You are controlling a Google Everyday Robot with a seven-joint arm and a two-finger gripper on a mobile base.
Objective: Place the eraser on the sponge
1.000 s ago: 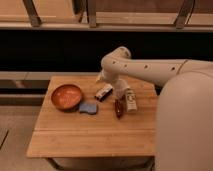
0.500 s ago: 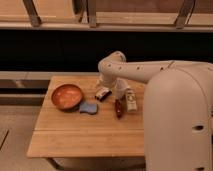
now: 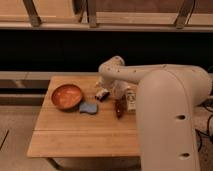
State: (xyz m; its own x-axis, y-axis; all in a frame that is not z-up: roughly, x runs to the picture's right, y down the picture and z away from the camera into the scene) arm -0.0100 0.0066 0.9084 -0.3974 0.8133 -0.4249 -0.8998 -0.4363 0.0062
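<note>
The eraser (image 3: 102, 94), a small dark block with white parts, lies on the wooden table (image 3: 75, 135) just right of the orange bowl. The light-blue sponge (image 3: 89, 107) rests flat in front of it, near the bowl's rim. My gripper (image 3: 115, 91) hangs at the end of the white arm, clear of the table, above and just behind the eraser. The arm bends down from an elbow above the table's back edge.
An orange bowl (image 3: 66, 96) stands at the table's left rear. A dark red-brown elongated object (image 3: 119, 107) and a white labelled item (image 3: 131, 98) sit right of the gripper. The arm's large white body (image 3: 170, 120) covers the table's right side.
The arm's white body has swung further left and fills more of the view. The gripper end stays near the eraser. Eraser, sponge and bowl have not moved.
</note>
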